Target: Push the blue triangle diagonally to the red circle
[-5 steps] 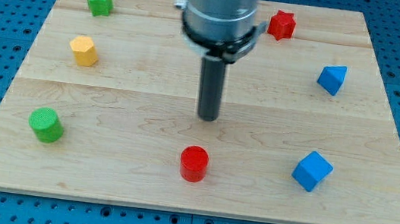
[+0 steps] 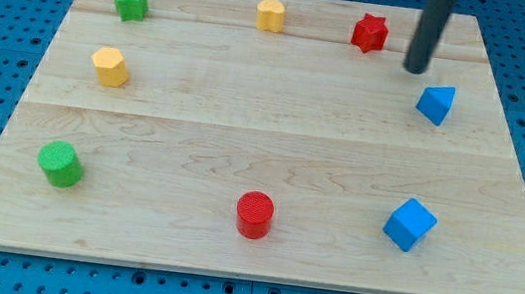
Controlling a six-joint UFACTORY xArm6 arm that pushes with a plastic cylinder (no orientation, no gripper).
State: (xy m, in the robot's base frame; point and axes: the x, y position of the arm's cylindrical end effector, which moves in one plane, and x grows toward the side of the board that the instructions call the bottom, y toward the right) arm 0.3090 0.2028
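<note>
blue triangle [image 2: 435,103]: sits near the board's right edge, in the upper half, flat on the wood.
my tip [image 2: 416,70]: just up and to the view's left of the blue triangle, close beside it, though i cannot tell if it touches.
jaws: there are none to read (the arm ends in a plain dark rod, coming down from the view's top).
red circle [image 2: 255,214]: low on the board near the middle, well apart from the blue triangle, down and to the view's left of it.
red star [image 2: 369,32]: top row, just left of the rod.
blue cube [image 2: 409,224]: lower right, below the triangle.
yellow blocks: one at top centre [image 2: 271,14], one at the left [image 2: 110,66].
green star [image 2: 131,0]: top left.
green cylinder [image 2: 61,163]: lower left.
board [image 2: 194,129]: pale wood.
</note>
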